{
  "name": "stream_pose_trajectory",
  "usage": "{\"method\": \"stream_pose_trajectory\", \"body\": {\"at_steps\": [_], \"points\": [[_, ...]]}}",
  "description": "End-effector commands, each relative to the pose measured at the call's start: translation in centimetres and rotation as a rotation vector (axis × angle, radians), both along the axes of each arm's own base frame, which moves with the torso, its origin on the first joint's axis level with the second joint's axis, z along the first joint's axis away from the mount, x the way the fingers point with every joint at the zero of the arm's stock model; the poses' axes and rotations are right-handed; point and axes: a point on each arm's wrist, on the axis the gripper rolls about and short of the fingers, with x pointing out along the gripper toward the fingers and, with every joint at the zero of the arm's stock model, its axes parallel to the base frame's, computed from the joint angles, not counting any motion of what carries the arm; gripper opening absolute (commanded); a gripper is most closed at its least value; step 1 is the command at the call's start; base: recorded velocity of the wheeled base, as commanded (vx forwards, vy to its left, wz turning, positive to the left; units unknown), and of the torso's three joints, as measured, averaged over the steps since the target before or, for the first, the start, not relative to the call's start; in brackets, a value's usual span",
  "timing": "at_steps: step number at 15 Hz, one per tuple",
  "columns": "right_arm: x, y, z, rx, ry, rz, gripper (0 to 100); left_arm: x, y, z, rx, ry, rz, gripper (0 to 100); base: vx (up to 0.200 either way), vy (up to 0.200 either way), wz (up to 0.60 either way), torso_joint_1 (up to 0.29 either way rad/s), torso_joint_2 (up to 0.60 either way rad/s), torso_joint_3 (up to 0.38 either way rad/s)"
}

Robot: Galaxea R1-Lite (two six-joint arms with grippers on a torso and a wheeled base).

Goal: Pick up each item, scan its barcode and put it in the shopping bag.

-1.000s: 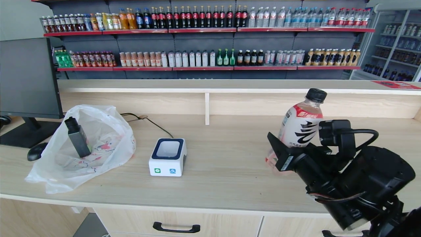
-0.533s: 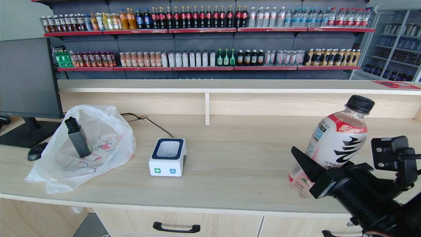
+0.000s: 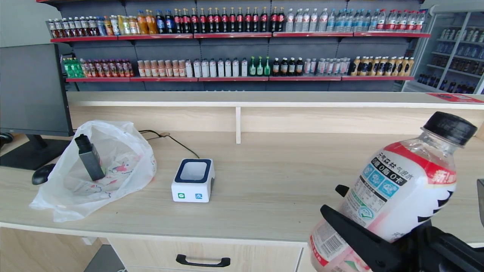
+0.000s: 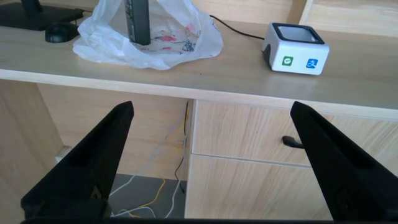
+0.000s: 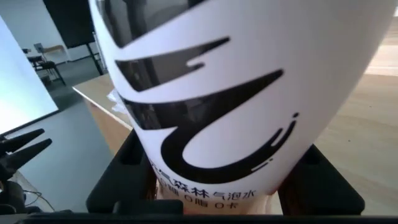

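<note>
Two drink shelves [image 3: 234, 34] behind wooden counter [image 3: 264, 181] with shopping bag [image 3: 124, 170]

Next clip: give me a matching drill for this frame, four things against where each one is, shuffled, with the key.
Things:
1 bottle
2 dark box
3 scanner
4 left gripper

Places:
A standing in the shopping bag
B on the counter, beside the bag
C open, below the counter's edge
D clamped in the right gripper, lifted

Pairs: 1-D, 2-A, 3-B, 4-C
</note>
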Motion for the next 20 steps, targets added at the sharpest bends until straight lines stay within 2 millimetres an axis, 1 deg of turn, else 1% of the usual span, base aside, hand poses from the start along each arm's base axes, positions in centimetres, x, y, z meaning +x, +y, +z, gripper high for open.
{"method": "stream_pose_trajectory", "body": {"at_steps": [1, 4, 7, 10, 12, 14, 17, 18, 20], "points": [[0.2, 1.5, 0.6, 0.045, 0.009, 0.104, 0, 0.0, 0.0, 0.0, 0.0, -0.001, -0.001, 100, 0.0, 0.0, 0.0, 0.0, 0.0, 0.0], [-0.1, 1.7, 0.6, 0.06, 0.03, 0.297, 0, 0.0, 0.0, 0.0, 0.0, -0.001, 0.001, 100, 0.0, 0.0, 0.0, 0.0, 0.0, 0.0], [-0.3, 1.7, 0.6, 0.1, 0.093, 0.376, 0, 0.0, 0.0, 0.0, 0.0, -0.001, 0.001, 100, 0.0, 0.0, 0.0, 0.0, 0.0, 0.0], [-0.7, 1.4, 0.5, 0.136, 0.16, 0.439, 0, 0.0, 0.0, 0.0, 0.0, -0.001, 0.001, 100, 0.0, 0.0, 0.0, 0.0, 0.0, 0.0], [-0.6, 1.7, 1.1, 0.205, 0.218, 0.467, 0, 0.0, 0.0, 0.0, 0.0, -0.001, 0.001, 100, 0.0, 0.0, 0.0, 0.0, 0.0, 0.0], [-0.4, 1.8, 1.5, 0.236, 0.227, 0.476, 0, 0.0, 0.0, 0.0, 0.0, -0.001, 0.001, 100, 0.0, 0.0, 0.0, 0.0, 0.0, 0.0], [-0.5, 1.8, 1.4, 0.236, 0.237, 0.479, 0, 0.0, 0.0, 0.0, 0.0, -0.001, 0.001, 100, 0.0, 0.0, 0.0, 0.0, 0.0, 0.0], [-0.4, 1.9, 1.6, 0.26, 0.256, 0.488, 0, 0.0, 0.0, 0.0, 0.0, -0.001, 0.001, 100, 0.0, 0.0, 0.0, 0.0, 0.0, 0.0], [-0.2, 2.3, 2.7, 0.332, 0.282, 0.519, 0, 0.0, 0.0, 0.0, 0.0, -0.001, 0.001, 100, 0.0, 0.0, 0.0, 0.0, 0.0, 0.0]]}}
